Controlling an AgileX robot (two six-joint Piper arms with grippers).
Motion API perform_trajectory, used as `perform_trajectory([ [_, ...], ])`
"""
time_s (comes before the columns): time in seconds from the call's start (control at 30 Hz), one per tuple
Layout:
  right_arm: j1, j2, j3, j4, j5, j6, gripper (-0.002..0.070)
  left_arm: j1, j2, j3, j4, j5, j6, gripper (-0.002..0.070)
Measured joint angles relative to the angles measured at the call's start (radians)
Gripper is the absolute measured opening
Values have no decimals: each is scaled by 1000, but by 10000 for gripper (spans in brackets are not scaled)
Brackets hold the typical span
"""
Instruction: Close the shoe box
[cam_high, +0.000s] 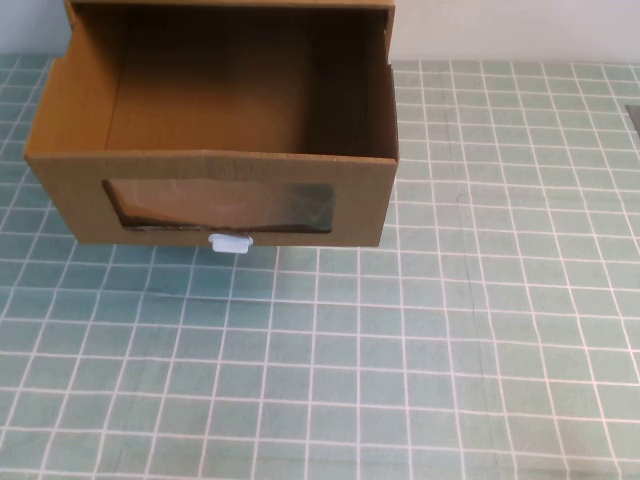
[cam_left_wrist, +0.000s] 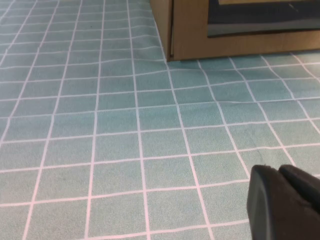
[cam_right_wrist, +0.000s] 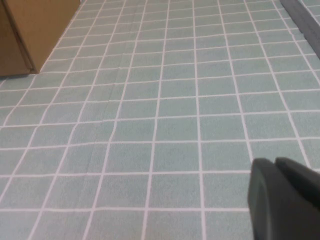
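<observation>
We see the box at the far left of the checked cloth, its drawer pulled out and open on top, the window facing us with the white tab below it. The left gripper and the right gripper hang low over the cloth, apart from the box, holding nothing; both look closed.

A table under a green cloth with white grid lines bears the brown shoe box.
</observation>
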Motion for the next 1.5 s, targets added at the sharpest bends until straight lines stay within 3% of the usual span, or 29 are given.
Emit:
perform_trajectory([
  [0.53, 0, 0, 0, -2, -16, 0, -15, 0, 0, 2, 0, -56, 3, -5],
  [0.67, 0, 0, 2, -2, -126, 0, -15, 0, 0, 2, 0, -175, 3, -5],
  [1.07, 0, 0, 2, 3, -703, 0, -15, 0, 0, 2, 6, -552, 3, -5],
  [1.5, 0, 0, 2, 7, -837, 0, -15, 0, 0, 2, 8, -597, 3, -5],
])
